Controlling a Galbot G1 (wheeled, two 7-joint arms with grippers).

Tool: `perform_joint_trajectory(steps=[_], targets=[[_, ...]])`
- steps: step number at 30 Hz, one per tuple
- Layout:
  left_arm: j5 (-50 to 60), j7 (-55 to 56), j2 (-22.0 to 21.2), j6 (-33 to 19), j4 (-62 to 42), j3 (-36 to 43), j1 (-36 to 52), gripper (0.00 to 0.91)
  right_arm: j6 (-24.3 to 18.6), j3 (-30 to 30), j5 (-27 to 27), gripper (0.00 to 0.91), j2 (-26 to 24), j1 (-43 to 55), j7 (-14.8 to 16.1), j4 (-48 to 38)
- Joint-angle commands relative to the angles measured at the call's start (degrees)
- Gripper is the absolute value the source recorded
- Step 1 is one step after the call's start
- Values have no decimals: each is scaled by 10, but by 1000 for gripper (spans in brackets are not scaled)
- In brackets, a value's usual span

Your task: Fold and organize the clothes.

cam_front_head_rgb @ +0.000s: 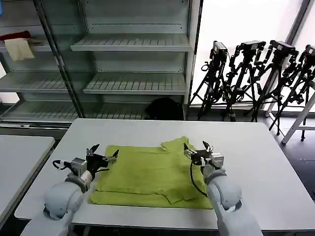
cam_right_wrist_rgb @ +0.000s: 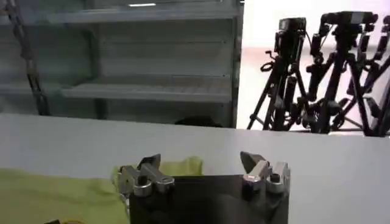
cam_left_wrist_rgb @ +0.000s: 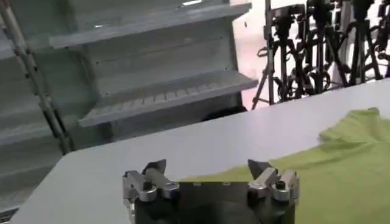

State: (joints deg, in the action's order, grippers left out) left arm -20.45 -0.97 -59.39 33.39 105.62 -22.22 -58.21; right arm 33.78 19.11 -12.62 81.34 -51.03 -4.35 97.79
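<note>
From the head view, one green T-shirt [cam_front_head_rgb: 147, 174] lies flat on the white table [cam_front_head_rgb: 256, 162], partly folded, with a sleeve sticking out toward the shelves [cam_front_head_rgb: 133, 64]. Two grippers hang low over it: the left gripper [cam_front_head_rgb: 102, 155] at the shirt's left edge, the right gripper [cam_front_head_rgb: 197, 147] near the far right sleeve, both with fingers spread and nothing between them. Two cloths [cam_front_head_rgb: 19, 44], red and cream, sit on a shelf at far left. In the left wrist view, the left gripper [cam_left_wrist_rgb: 207, 167] gapes above the shirt's edge [cam_left_wrist_rgb: 341, 170]. In the right wrist view, the right gripper [cam_right_wrist_rgb: 201, 161] stands apart over a green fold [cam_right_wrist_rgb: 61, 195].
</note>
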Motion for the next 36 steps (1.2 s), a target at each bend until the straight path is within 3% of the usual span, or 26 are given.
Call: perform_joint_trajectory(steps=[1, 10, 23, 30, 34, 36], targets=[[3, -27, 13, 0, -151, 41, 115, 907, -1, 0, 41, 907, 43, 81, 16, -136], [9, -34, -2, 0, -162, 40, 115, 907, -2, 9, 58, 907, 66, 88, 18, -170], [-7, -49, 6, 0, -96, 21, 61, 907, -2, 0, 65, 897, 69, 79, 16, -162], [8, -56, 0, 0, -121, 23, 62, 907, -2, -1, 73, 877, 72, 79, 16, -164], [18, -59, -6, -1, -144, 26, 70, 897, -2, 1, 78, 776, 74, 78, 16, -167], [26, -60, -11, -1, -155, 28, 75, 846, -2, 3, 82, 756, 74, 77, 17, -168]])
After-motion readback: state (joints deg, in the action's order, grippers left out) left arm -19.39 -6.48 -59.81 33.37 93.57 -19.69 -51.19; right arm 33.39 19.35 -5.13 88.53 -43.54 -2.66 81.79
